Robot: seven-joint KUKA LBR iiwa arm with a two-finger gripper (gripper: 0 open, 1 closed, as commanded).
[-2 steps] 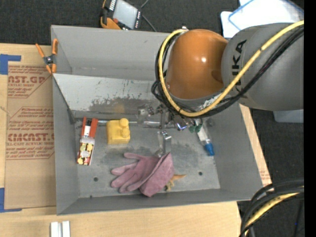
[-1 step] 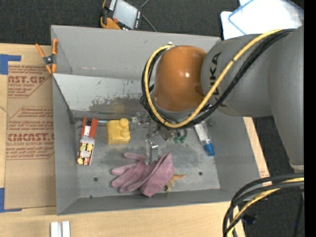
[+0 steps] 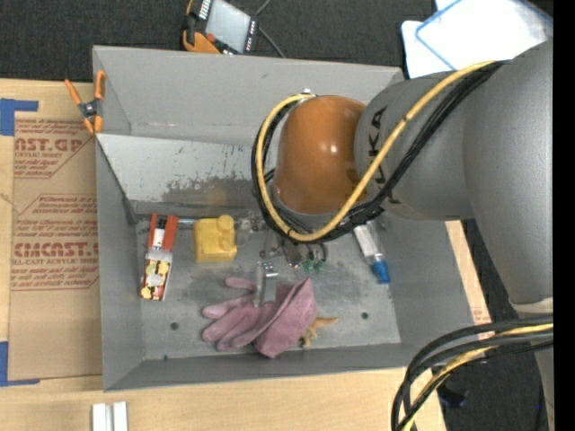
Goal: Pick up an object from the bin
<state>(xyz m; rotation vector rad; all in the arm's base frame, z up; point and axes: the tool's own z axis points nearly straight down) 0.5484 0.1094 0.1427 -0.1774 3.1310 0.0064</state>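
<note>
Above the pink glove point(image 3: 256, 320) hangs the end effector point(image 3: 268, 284), perhaps touching.

A pinkish-mauve glove point(image 3: 269, 317) lies limp on the grey floor of the bin point(image 3: 180, 164), near the front wall and about midway along it. Its fingers splay toward the view's left, one reaching up and left apart from the others, which bunch together lower down. The cuff end, to the right, is rumpled and folded up into a loose peak. The gripper point(image 3: 268, 281) stands at its upper edge, where the top finger joins the palm
</note>
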